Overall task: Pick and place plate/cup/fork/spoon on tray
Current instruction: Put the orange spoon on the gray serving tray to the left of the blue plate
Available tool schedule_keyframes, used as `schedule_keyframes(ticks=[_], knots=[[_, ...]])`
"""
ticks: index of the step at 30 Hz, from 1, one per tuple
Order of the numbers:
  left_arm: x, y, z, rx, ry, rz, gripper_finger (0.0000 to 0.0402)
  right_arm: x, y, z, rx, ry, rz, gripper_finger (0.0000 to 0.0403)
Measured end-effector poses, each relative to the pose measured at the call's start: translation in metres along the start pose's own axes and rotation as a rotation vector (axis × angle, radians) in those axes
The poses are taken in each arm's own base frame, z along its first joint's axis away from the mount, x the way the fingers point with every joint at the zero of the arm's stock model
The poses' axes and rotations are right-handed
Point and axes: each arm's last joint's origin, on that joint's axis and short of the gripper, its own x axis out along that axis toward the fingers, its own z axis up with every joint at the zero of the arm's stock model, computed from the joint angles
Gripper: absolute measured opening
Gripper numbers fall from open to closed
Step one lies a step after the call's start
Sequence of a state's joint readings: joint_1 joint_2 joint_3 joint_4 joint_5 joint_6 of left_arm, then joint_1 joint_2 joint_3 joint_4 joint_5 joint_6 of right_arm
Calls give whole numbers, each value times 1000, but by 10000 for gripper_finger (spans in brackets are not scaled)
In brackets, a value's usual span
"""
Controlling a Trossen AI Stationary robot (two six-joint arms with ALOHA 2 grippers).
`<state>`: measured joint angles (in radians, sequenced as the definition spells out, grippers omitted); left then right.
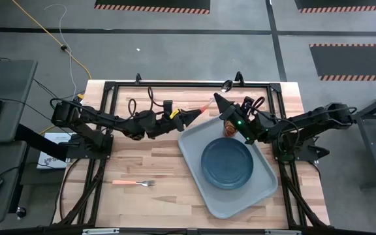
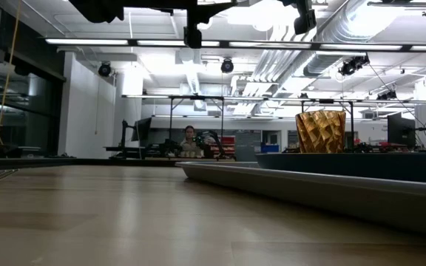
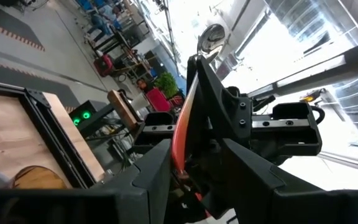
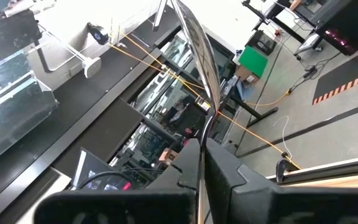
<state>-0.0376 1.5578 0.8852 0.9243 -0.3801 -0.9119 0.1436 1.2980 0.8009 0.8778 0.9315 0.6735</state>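
Pale wood table (image 1: 149,196) (matt, visibly grained) bears a smooth plastic-looking tray (image 1: 194,147) and faceted translucent cup (image 2: 320,131).

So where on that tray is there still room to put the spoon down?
The tray has bare strips beside the plate: the left edge and the near corner. The far corner by the cup is crowded, with both tools meeting above it.
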Motion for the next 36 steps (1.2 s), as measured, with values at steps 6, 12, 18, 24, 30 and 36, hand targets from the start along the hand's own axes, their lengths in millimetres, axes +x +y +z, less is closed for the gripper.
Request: schedule_keyframes(ticks=[6, 12, 18, 24, 30, 36], knots=[[1, 2, -2, 2, -12, 23, 129, 0, -1, 0, 15, -15, -17, 0], [0, 2, -2, 0, -17, 20, 129, 4, 0, -8, 32, 0, -10, 0], [0, 2, -2, 2, -13, 19, 129, 9, 2, -16, 12, 10, -11, 0], [0, 2, -2, 6, -10, 16, 127, 9, 2, -16, 8, 0, -12, 0], [0, 2, -2, 8, -12, 19, 90, 9, 3, -15, 9, 1, -8, 0], [0, 2, -2, 8, -13, 19, 9, 9, 3, -15, 15, 5, 0, 0]])
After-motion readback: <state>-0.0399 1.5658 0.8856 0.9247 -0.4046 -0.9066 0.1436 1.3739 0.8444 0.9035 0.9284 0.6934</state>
